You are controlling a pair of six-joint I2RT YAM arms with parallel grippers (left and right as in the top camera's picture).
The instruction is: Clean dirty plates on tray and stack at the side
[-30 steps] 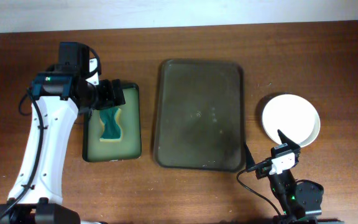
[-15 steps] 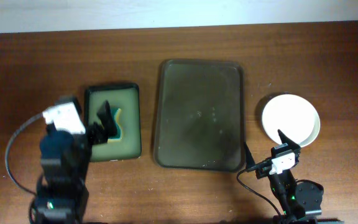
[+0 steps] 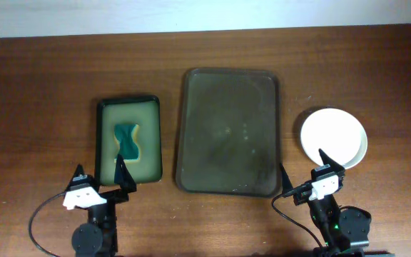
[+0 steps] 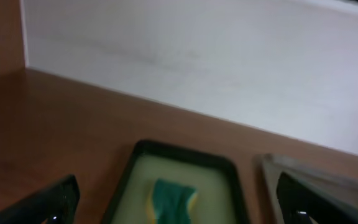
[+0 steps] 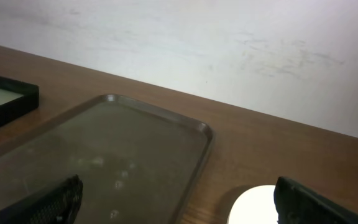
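Observation:
The dark olive-brown tray (image 3: 230, 132) lies in the middle of the table with nothing on it; it also shows in the right wrist view (image 5: 98, 155). White plates (image 3: 334, 137) sit stacked to the right of the tray, plain white on top; an edge shows in the right wrist view (image 5: 253, 208). My left gripper (image 3: 100, 177) is open and empty at the table's front edge, just in front of the green tray (image 3: 128, 140). My right gripper (image 3: 303, 168) is open and empty at the front right, between the tray and the plates.
A small green tray with a black rim (image 4: 185, 186) holds a teal and yellow sponge (image 3: 127, 140), also in the left wrist view (image 4: 171, 199). A white wall (image 5: 185, 50) runs behind the table.
My left arm has pulled back from over the green tray to the table's front edge, leaving the sponge in the green tray. The right arm has not moved.

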